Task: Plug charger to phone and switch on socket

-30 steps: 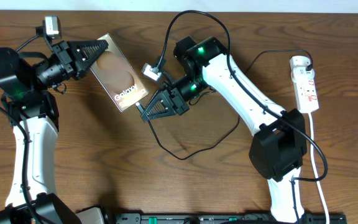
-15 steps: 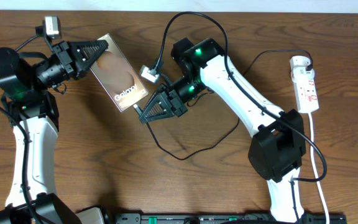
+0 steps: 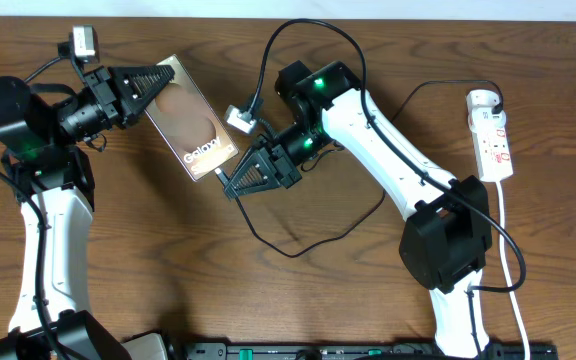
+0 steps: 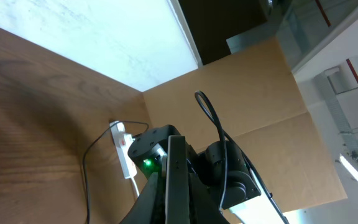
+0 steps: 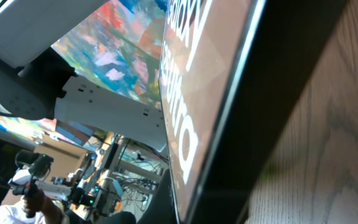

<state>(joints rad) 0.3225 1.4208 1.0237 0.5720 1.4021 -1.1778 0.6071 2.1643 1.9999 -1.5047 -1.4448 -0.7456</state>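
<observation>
White links [image 3: 378, 140], black joints [image 3: 8, 105], green lights [image 3: 320, 80], black cables [image 3: 298, 35].

One phone [image 3: 190, 118], one black charger cable [image 3: 288, 254], one white socket strip [image 3: 492, 135], two robot arms [image 3: 53, 230] [image 3: 388, 150] (one per side).

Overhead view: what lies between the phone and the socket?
In the overhead view the right arm crosses the stretch between phone and socket, and the thin black cable of the charger loops past it.
</observation>
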